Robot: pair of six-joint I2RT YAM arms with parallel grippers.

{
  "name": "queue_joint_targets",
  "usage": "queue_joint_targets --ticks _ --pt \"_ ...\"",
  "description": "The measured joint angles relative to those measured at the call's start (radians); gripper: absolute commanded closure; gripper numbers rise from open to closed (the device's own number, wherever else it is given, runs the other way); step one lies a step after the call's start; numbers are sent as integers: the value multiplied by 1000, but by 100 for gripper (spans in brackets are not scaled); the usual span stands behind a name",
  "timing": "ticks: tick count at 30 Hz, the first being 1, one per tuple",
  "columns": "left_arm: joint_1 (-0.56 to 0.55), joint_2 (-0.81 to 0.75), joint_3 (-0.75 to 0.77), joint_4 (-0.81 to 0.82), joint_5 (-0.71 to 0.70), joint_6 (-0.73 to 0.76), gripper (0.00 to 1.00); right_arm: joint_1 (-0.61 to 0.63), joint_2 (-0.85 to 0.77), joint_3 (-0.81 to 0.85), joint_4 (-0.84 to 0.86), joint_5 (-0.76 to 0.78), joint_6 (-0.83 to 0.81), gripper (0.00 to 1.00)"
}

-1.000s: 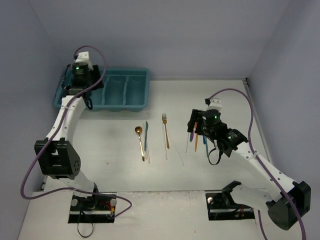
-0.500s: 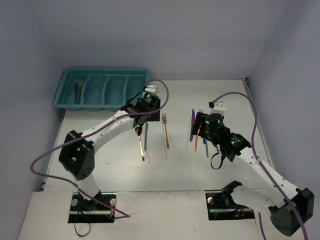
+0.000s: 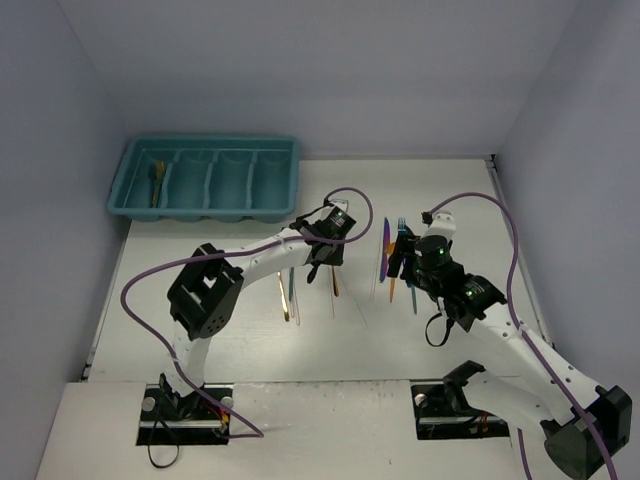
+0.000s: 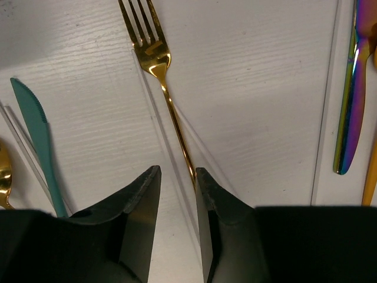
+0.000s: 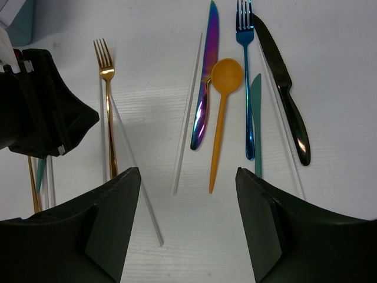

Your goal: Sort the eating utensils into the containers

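Observation:
A gold fork (image 4: 154,56) lies on the white table, tines pointing away. My left gripper (image 4: 177,177) is low over its handle, jaws narrowly open. The handle runs along the inner edge of the right finger (image 4: 206,194), and a pale stick (image 4: 159,118) lies between the jaws. In the top view the left gripper (image 3: 322,262) is at the table's middle. My right gripper (image 5: 187,172) is wide open and empty above a purple knife (image 5: 205,88), orange spoon (image 5: 222,106), blue fork (image 5: 244,59), teal knife (image 5: 255,124) and black knife (image 5: 283,88). The teal tray (image 3: 290,180) holds one gold utensil (image 3: 158,178) in its leftmost compartment.
A teal knife (image 4: 38,141) and a gold spoon (image 3: 284,300) lie left of the gold fork, with more pale sticks (image 5: 188,112) among the utensils. The left gripper's black body (image 5: 41,106) shows in the right wrist view. Grey walls close in the table.
My left arm has swung from the tray at the far left across to the gold fork, leaving a gold utensil in the leftmost compartment. My right gripper has shifted slightly right over its group.

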Motion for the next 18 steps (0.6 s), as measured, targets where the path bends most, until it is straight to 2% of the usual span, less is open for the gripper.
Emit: queue_joint_targets --ticks 18 --pt "-7 91 25 3 28 -39 78 -6 -1 -2 -6 1 -1 36"
